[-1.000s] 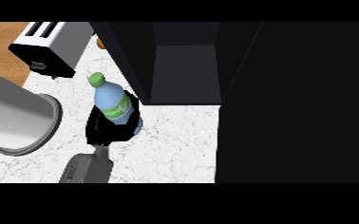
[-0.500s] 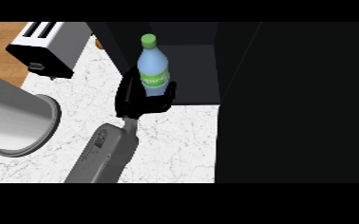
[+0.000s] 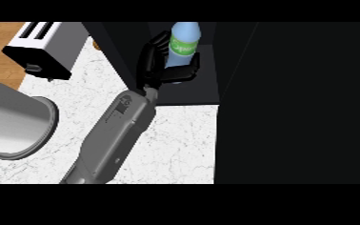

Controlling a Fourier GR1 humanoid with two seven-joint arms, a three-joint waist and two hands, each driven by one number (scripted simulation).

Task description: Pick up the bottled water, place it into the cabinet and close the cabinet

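on the white marbled counter point(image 3: 175, 143), at the upper left, stands a toaster point(image 3: 44, 47) with a boxy black lower body, a pale top and two slots; it sits half on a strip of wooden surface point(image 3: 10, 52) that runs along the left edge. lower left, a large round grey metal vessel point(image 3: 21, 124) with a curved rim juts into view, just beside the forearm. to the right, a tall black cabinet door point(image 3: 295, 105) fills the whole side of the scene, and behind the hand the dark cabinet point(image 3: 126, 52) opens as a deep box with flat black walls and floor. the cabinet's left wall stands close against the back of the hand, and the open door edge lies just right of the bottle.

one grey forearm rises from the lower edge, slanting up and right, ending in a black hand point(image 3: 160, 62); which hand it is cannot be told for sure, though it comes in left of centre. its fingers point(image 3: 184, 69) and thumb are curled round the bottled water point(image 3: 184, 40), clasping its lower half. the bottle is upright, of clear bluish plastic with a green label, held within the cabinet's opening; its cap is cut off at the top.
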